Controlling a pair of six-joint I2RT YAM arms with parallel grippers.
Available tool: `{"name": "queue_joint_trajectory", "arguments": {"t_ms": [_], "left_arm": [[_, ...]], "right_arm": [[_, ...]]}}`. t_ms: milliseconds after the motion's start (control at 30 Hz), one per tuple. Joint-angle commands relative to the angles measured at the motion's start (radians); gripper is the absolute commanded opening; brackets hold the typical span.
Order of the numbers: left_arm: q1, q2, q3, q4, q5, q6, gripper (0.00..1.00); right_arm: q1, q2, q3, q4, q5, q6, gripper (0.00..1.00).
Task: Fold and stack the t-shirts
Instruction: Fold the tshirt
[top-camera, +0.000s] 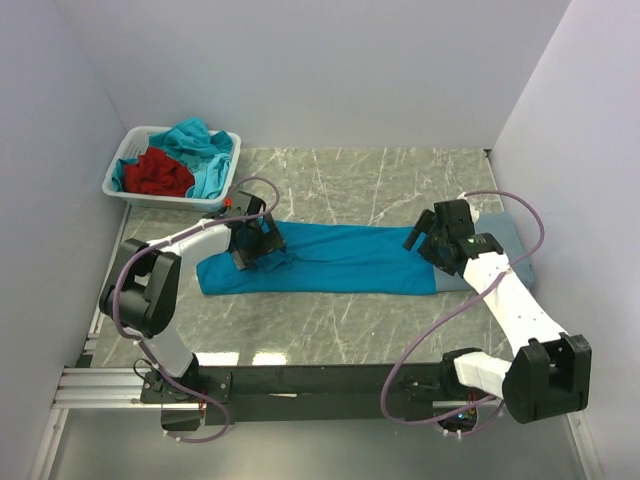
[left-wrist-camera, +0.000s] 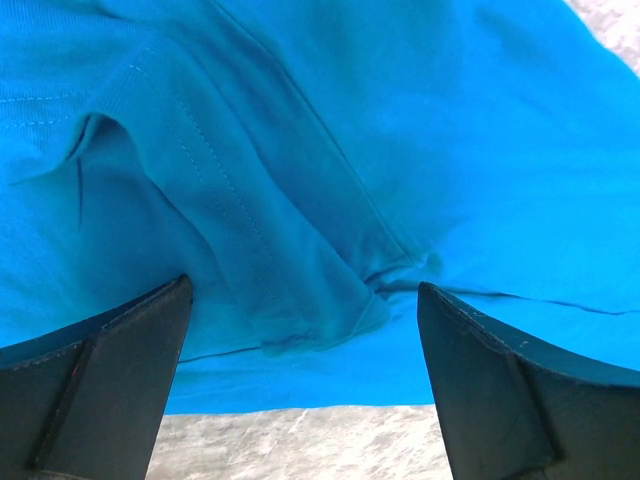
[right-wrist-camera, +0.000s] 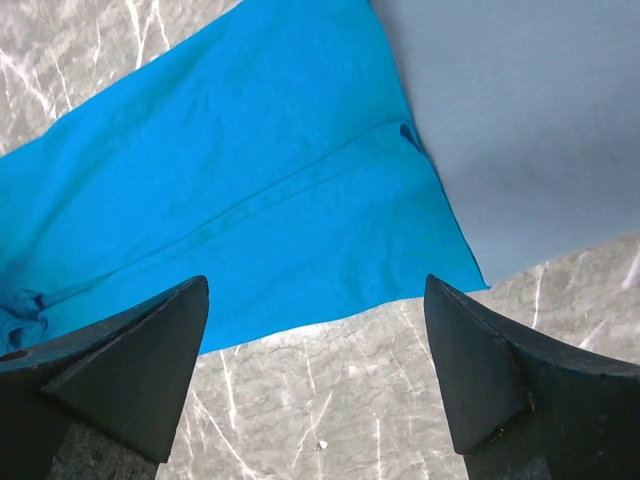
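Note:
A bright teal-blue t-shirt (top-camera: 340, 258) lies folded into a long strip across the marble table. Its right end overlaps a slate-blue t-shirt (top-camera: 505, 240) lying flat at the right. My left gripper (top-camera: 262, 245) is open, low over the strip's left end, where a bunched sleeve (left-wrist-camera: 300, 300) lies between the fingers. My right gripper (top-camera: 428, 240) is open and empty above the strip's right end, near the teal shirt's near edge (right-wrist-camera: 330, 270) and the slate-blue shirt (right-wrist-camera: 520, 130). Turquoise (top-camera: 205, 150) and red (top-camera: 158, 173) shirts sit in the basket.
A white slatted basket (top-camera: 122, 165) stands at the back left corner. White walls close in the table on the left, back and right. Bare marble (top-camera: 330, 320) lies in front of the strip, and the arms' black base rail (top-camera: 320, 380) runs along the near edge.

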Motion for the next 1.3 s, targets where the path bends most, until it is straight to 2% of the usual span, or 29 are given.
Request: {"name": "queue_joint_trajectory", "arguments": {"t_ms": [0,167,767,933,1033,1167,1267], "left_arm": [[0.000,0.012,0.034,0.035,-0.016,0.014,0.99],[0.000,0.036,0.071,0.052,-0.056,0.020,1.00],[0.008,0.268,0.493,-0.009,-0.157,0.109,0.99],[0.009,0.176,0.415,0.002,-0.167,0.101,0.99],[0.008,0.075,0.299,0.028,-0.151,0.077,0.99],[0.009,-0.036,0.101,0.091,-0.107,0.037,0.99],[0.012,-0.039,0.054,0.092,-0.122,0.028,0.99]], "right_arm": [[0.007,-0.040,-0.014,-0.008,0.039,0.017,0.94],[0.007,-0.052,-0.017,-0.012,0.051,0.025,0.95],[0.005,-0.097,0.049,-0.015,0.085,-0.018,0.95],[0.005,-0.109,0.035,0.056,0.012,-0.088,0.95],[0.008,-0.089,0.032,0.125,-0.079,-0.122,0.95],[0.039,0.036,0.046,0.219,-0.179,-0.136,0.95],[0.085,0.191,0.111,0.261,-0.194,-0.162,0.96]]}}
